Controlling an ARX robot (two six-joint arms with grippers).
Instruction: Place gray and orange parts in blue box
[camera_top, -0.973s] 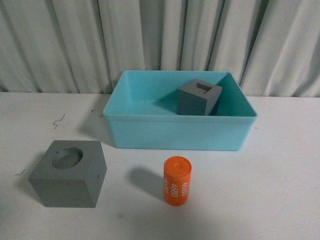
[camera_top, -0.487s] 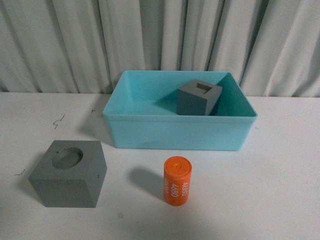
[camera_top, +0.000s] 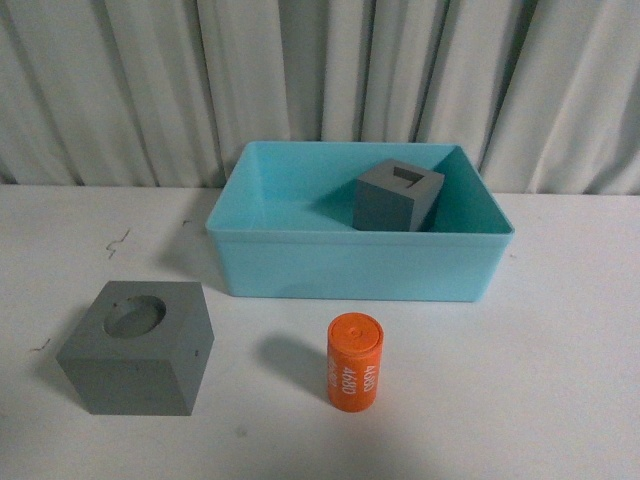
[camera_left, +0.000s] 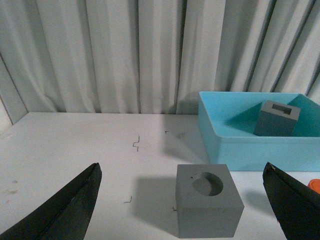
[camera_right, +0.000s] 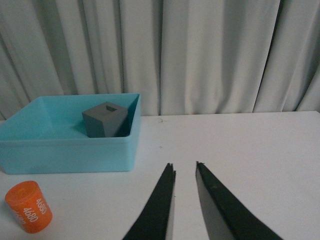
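With one cube (camera_top: 398, 196) already in the box (camera_top: 350, 268), bring your wide-spread left gripper (camera_left: 185, 200) squarely over the round-recess cube (camera_top: 138, 345) near the table's front-left corner; the right gripper (camera_right: 185, 172) is nearly closed, empty.

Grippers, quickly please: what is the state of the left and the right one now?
Left gripper: open wide, holding nothing.
Right gripper: nearly closed, a narrow gap, holding nothing.
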